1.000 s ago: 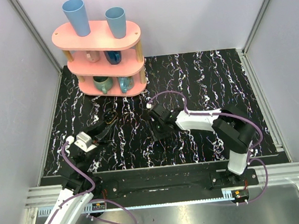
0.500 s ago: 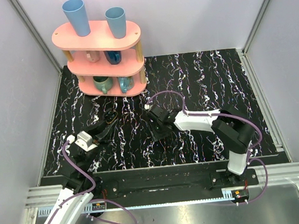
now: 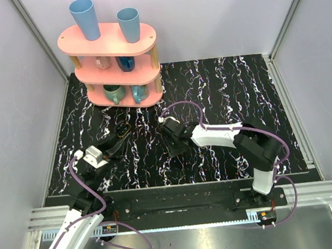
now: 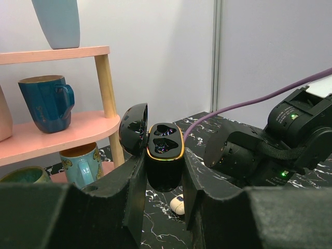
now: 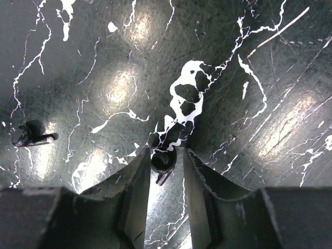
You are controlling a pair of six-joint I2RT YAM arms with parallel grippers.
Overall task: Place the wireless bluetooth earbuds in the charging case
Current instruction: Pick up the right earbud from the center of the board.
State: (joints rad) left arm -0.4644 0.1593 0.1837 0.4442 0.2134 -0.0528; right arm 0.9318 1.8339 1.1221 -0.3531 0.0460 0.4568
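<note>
My left gripper (image 4: 163, 167) is shut on the charging case (image 4: 165, 155), a glossy black case with a gold rim. It is held upright with its lid open and both sockets empty. Below it shows one small cream-white part of my right hand. In the top view the left gripper (image 3: 121, 133) is left of centre. My right gripper (image 3: 172, 142) points down at the table. In the right wrist view its fingers (image 5: 165, 156) stand open around a small dark round earbud-shaped piece (image 5: 162, 162), with a gap on the right side. A second small dark piece (image 5: 32, 136) lies to the left.
A pink three-tier shelf (image 3: 112, 59) with blue cups and mugs stands at the back left, close behind the held case. The right arm's black wrist (image 4: 259, 150) is just right of the case. Grey walls close in the black marbled table (image 3: 239, 94).
The right gripper has slid a little to the left over the table and its jaws have narrowed slightly. The left gripper and the case have not moved.
</note>
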